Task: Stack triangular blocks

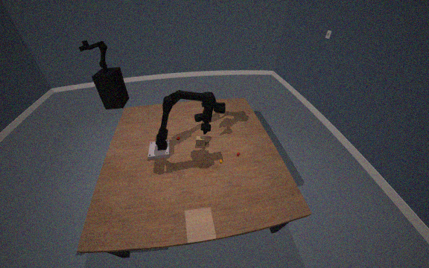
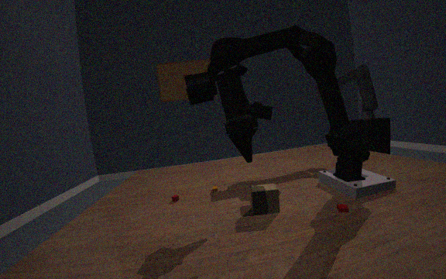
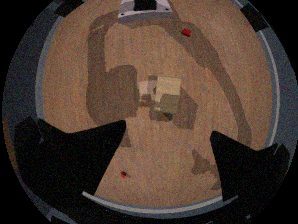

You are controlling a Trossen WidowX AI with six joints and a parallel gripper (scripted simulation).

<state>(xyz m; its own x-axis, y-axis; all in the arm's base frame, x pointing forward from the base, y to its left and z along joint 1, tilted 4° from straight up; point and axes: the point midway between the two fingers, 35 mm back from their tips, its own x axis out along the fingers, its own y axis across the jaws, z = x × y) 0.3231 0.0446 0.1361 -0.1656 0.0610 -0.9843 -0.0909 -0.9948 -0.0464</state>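
The two cream triangular blocks show together as one square-looking block (image 1: 199, 138) (image 2: 272, 201) (image 3: 169, 86) on the table (image 1: 144, 208) (image 2: 122, 232) (image 3: 65, 75). In the exterior view its top looks about level and its sides upright. The seam between the two blocks and how even the ends are cannot be made out in the dim light and shadow. My gripper (image 1: 205, 132) (image 2: 249, 161) (image 3: 170, 131) is wide open and empty. It is above the block, with a clear gap below the fingertips, and touches nothing.
Small red pieces lie near the arm's base plate (image 1: 153, 151) (image 2: 375, 187) and farther out: one red piece (image 1: 178, 138) (image 2: 342, 208) (image 3: 186, 32) and another red piece (image 1: 237, 153) (image 2: 175, 198) (image 3: 123, 174). A small orange piece (image 1: 220, 161) (image 2: 214, 189) lies beyond the block. A pale rectangle (image 1: 200, 225) is near one table edge.
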